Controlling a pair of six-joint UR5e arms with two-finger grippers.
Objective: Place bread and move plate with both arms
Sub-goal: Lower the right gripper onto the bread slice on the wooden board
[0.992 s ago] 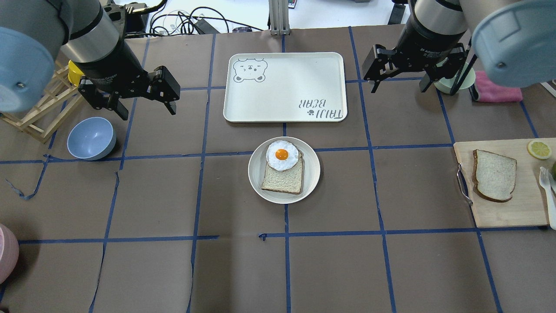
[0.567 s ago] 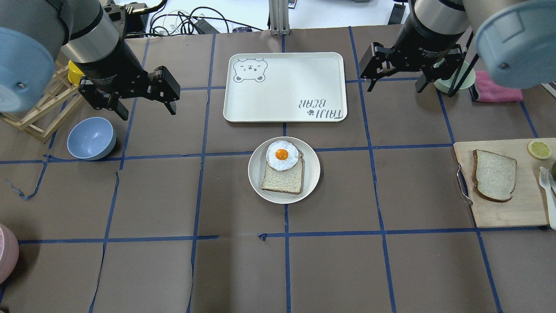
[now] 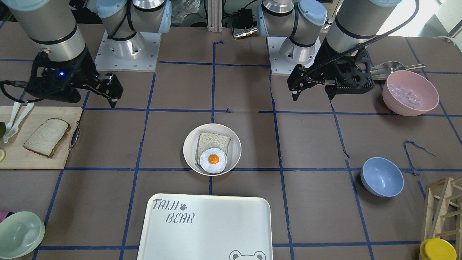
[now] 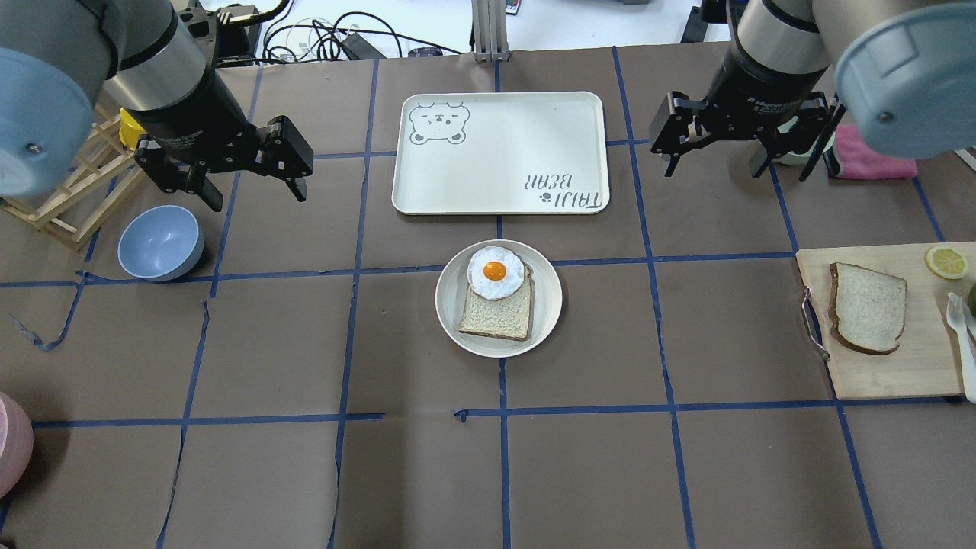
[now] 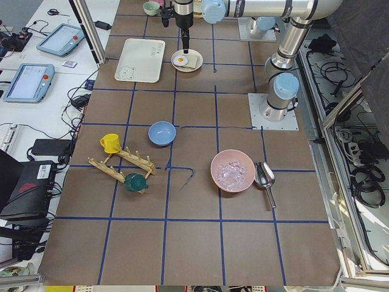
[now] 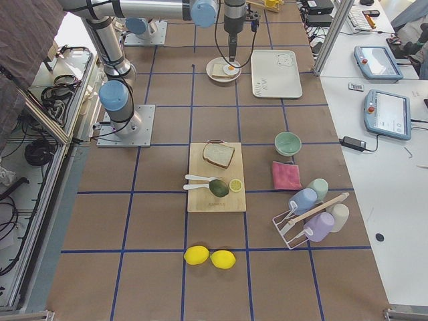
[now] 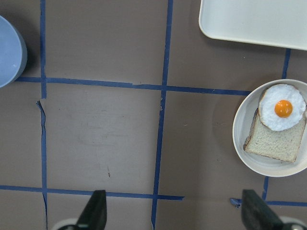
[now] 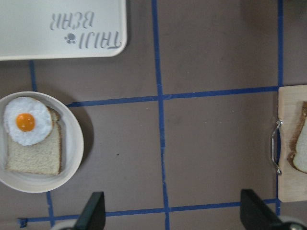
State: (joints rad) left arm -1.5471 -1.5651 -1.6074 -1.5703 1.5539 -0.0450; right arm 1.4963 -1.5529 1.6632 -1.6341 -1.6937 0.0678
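Over at the robot's right-hand end of the table, the bread lies flat on a wooden cutting board. Its dark crust runs close to the board edge that carries a metal handle, and no part of it hangs over. A lemon slice sits midway along the board's side edge, apart from the bread.

The plate stands mid-table, well apart from the board. A wide stretch of brown paper crossed by blue tape lines lies between them. On the plate rests a squarer slice with a fried egg on it, the egg reaching almost to the rim on the tray's side. The plate's rim is bare on both flanks. Just beyond it lies the white tray, its near edge separated from the plate by a narrow strip of paper.

The right gripper hangs above the table beside the tray's right edge, released, jaws spread wide, and nothing sits between them. A pink cloth lies just past it. The left gripper hovers off the tray's left edge, likewise released and holding nothing. A blue bowl and a wooden rack sit on its outer side, and brown paper runs from below it across to the plate.
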